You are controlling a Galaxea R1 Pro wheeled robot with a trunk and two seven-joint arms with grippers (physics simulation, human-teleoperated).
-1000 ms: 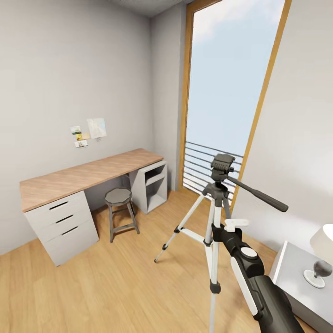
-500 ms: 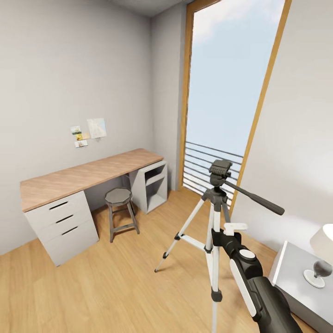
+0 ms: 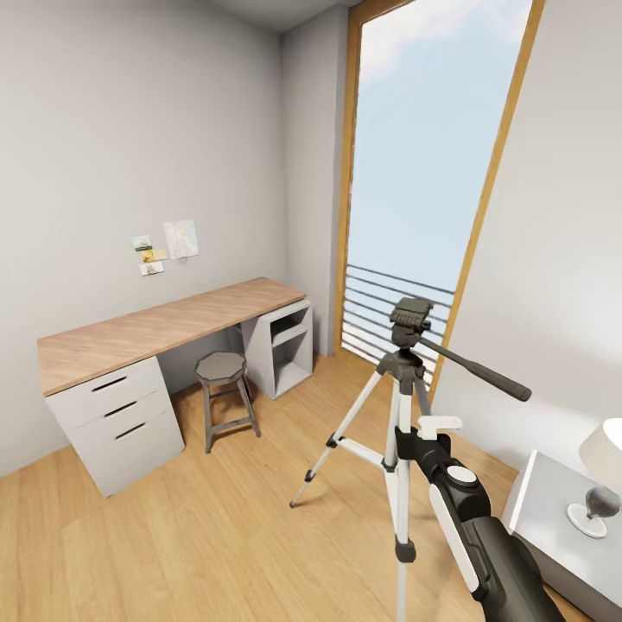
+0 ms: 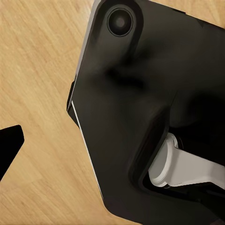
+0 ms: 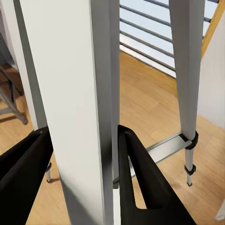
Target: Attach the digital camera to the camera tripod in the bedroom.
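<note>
Now, with right gripper [image 5: 84,173] clamped round a camera tripod [image 3: 402,406] leg, keep stand upright, move slowly.

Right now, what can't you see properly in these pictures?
- Head view: the tripod's nearest leg runs off the bottom edge, so its foot is cut off.
- Head view: the papers pinned on the wall are too small to read.
- Head view: the lamp is cut by the right edge.
- Right wrist view: a tripod leg between the black fingers blocks the room behind.

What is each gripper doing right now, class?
Left: cannot be told.
Right gripper: closed on a tripod leg.
</note>
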